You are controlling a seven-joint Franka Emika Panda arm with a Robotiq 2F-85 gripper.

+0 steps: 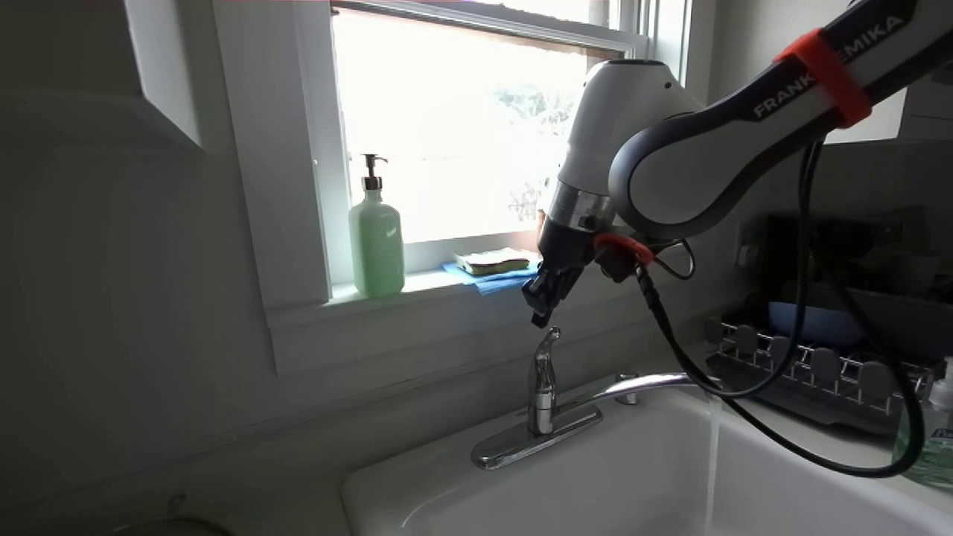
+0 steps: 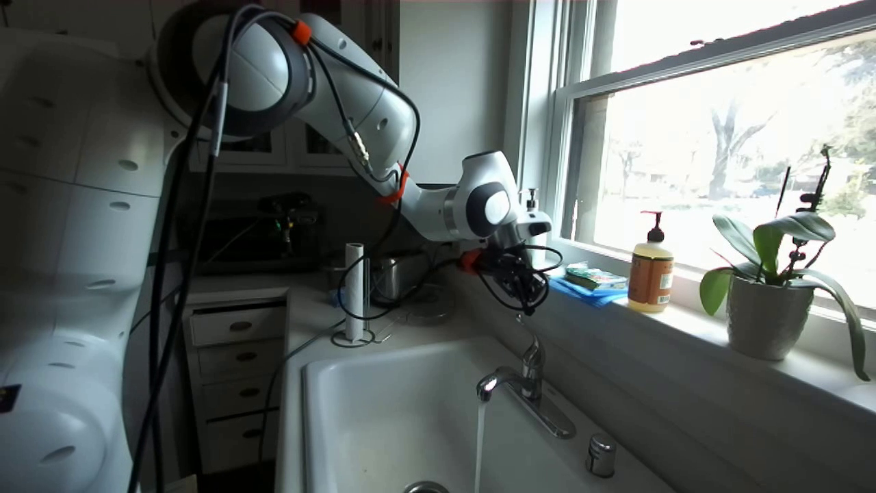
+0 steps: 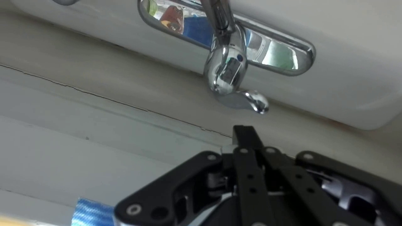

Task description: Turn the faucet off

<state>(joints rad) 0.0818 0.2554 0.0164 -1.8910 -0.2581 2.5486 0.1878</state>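
The pincer (image 1: 541,316) is together, gripping nothing, just above the lever (image 1: 546,365) and, in the wrist view, apart from it. The faucet (image 1: 545,417) stands at the edge of the sink (image 2: 311,305) below the window (image 1: 447,126); water (image 2: 480,438) runs. Judged step: approach; next, lower onto the lever and push it toward off. Legible: "FRANK" and "EMIKA" on the arm (image 1: 722,171); the orange label (image 2: 647,277) is unreadable.
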